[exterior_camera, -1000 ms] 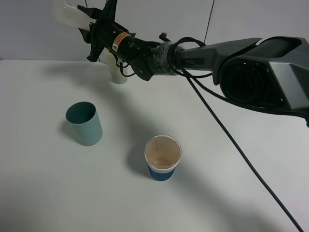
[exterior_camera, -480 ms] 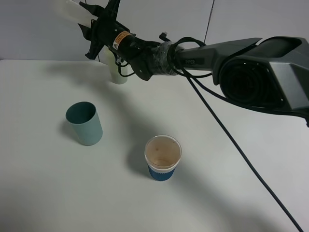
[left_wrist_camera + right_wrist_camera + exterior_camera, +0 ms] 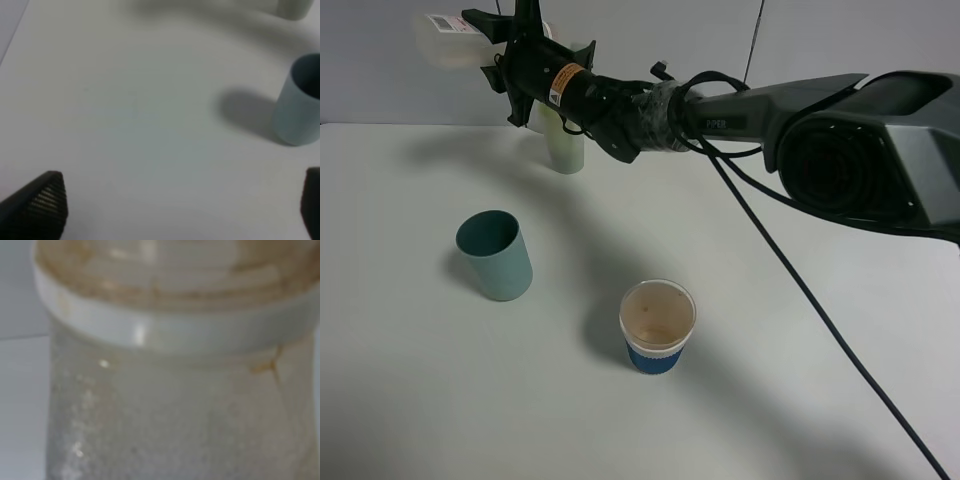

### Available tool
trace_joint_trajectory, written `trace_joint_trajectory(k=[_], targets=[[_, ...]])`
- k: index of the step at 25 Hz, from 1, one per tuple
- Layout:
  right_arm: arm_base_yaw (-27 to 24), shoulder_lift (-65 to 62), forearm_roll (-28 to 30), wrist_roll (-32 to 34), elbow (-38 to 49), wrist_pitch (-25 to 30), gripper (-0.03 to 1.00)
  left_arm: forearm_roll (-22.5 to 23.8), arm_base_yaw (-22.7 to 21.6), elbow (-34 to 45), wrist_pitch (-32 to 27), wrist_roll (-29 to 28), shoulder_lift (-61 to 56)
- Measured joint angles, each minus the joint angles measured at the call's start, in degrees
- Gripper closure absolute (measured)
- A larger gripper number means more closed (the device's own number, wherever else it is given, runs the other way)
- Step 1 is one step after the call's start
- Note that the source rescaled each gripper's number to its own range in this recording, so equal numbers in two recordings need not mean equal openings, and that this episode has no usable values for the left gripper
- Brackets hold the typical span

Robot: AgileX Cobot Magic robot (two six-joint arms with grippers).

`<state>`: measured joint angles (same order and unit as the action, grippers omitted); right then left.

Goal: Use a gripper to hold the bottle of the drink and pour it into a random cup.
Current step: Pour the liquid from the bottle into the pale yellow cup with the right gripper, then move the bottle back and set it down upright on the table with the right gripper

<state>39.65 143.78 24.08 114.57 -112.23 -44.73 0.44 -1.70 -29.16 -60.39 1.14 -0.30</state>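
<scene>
Pinching the bottle [image 3: 445, 42] around its middle, the right gripper [image 3: 508, 50] holds it on its side above the pale cup [image 3: 565, 148]; its thin, light, slick plastic probably dents, so a gentle mid-body grip suits it.

r gripper [image 3: 506, 38] grips bottle [image 3: 444, 30] tipped sideways, up by pale cup [image 3: 566, 150]; teal cup [image 3: 496, 256] & blue-band cup [image 3: 657, 328] nearer cam.

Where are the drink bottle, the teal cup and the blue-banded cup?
drink bottle [image 3: 450, 45], exterior high view, on its translucent body.
teal cup [image 3: 502, 270], exterior high view, on its outer wall.
blue-banded cup [image 3: 653, 358], exterior high view, on the blue band.
</scene>
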Motion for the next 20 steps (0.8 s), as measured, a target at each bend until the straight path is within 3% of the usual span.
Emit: trace_joint_trajectory(k=[4,12,20], targets=[[0.00,-2.48,4.75,-6.53,0.00,3.73,0.95,0.00,0.00,0.00,0.00,0.00,0.00],[0.00,-9.51,22.93,-18.47,0.00,17.68,0.95,0.00,0.00,0.00,0.00,0.00,0.00],[0.00,-14.25,39.87,-21.66,0.00,24.51,0.95,0.00,0.00,0.00,0.00,0.00,0.00]])
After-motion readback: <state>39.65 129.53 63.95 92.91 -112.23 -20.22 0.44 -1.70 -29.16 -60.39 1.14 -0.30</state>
